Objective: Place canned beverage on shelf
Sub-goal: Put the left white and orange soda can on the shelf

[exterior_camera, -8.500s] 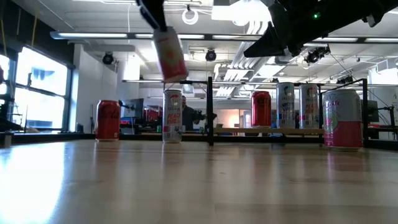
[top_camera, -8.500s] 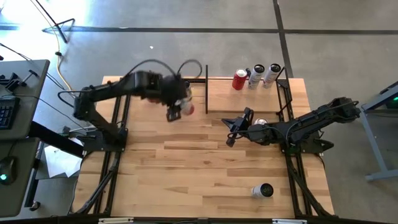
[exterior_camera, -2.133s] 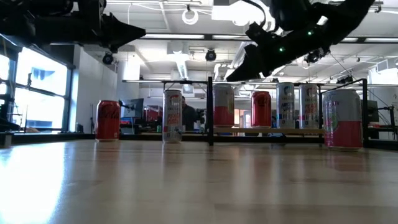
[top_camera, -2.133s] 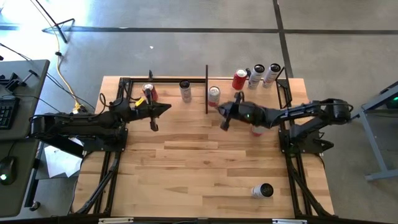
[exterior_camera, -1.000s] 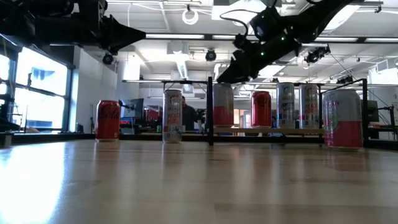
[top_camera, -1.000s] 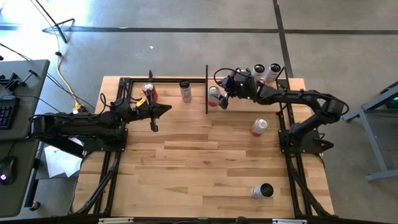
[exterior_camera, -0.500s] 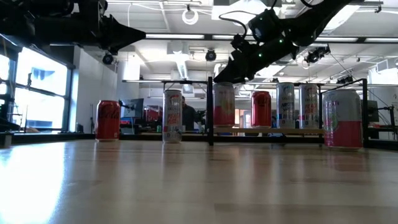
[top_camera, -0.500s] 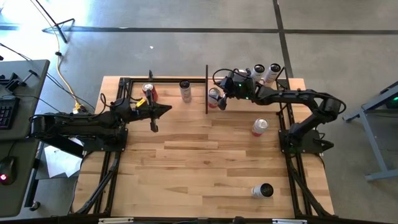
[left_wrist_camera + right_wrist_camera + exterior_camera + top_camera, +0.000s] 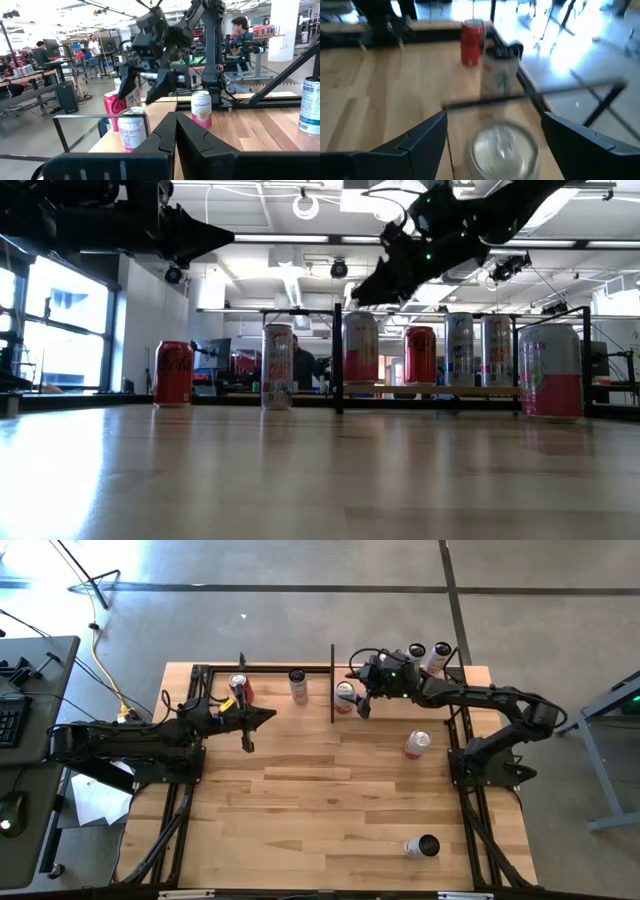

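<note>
Right tool [image 9: 362, 700], wide open and empty, above pink can [image 9: 344, 695] standing on shelf [image 9: 400, 690]; other cans remain on desk [image 9: 300, 800].

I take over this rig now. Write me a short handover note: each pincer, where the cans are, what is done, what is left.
Right pincer: open, above the pink-and-white can standing on the shelf, not gripping it.
Left pincer: shut, empty, waiting left of centre.
Done: four cans on the shelf, this one plus three at the back.
Left: red can, white can, pink can, another white can.
</note>
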Controlling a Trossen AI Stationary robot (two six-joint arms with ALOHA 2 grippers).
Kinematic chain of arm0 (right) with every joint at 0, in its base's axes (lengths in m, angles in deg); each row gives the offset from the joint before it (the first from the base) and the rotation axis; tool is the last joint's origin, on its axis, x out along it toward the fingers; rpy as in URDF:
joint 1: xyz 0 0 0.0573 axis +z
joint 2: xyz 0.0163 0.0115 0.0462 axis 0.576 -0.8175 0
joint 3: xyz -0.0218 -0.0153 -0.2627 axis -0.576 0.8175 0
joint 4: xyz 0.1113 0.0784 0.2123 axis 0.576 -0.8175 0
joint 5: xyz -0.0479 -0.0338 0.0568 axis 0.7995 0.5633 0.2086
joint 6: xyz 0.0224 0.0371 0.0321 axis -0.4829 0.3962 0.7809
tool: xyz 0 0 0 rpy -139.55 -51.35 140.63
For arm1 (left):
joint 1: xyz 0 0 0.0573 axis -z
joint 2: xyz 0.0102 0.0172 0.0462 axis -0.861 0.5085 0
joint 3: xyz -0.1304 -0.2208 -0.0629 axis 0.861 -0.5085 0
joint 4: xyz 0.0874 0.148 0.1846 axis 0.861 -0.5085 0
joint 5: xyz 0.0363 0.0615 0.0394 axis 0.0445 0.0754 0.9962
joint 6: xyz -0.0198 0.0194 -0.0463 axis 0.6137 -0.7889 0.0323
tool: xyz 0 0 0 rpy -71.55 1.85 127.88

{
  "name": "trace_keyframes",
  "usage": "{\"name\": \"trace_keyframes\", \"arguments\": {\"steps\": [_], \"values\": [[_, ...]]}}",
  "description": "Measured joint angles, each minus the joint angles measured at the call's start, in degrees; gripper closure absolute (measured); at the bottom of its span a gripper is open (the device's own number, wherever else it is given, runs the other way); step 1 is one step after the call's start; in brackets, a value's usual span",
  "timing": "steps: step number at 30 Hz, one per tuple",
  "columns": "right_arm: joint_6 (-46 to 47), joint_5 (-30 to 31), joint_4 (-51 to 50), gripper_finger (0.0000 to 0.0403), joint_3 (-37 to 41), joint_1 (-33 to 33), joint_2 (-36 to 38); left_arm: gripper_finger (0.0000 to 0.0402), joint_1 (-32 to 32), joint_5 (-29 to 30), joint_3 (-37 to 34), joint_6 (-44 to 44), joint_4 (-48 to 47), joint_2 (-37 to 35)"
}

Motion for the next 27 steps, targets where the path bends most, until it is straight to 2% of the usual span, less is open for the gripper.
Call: {"name": "trace_keyframes", "arguments": {"steps": [10,27], "values": [[-0.48,0.33,1.62,0.0093,-0.02,-0.08,-4.02,0.0401,0.63,0.00,0.00,-0.19,0.04,0.00],[-1.78,1.88,2.50,0.0093,-0.02,1.66,-3.61,0.0401,0.63,0.00,0.00,-0.19,0.03,0.01]]}}
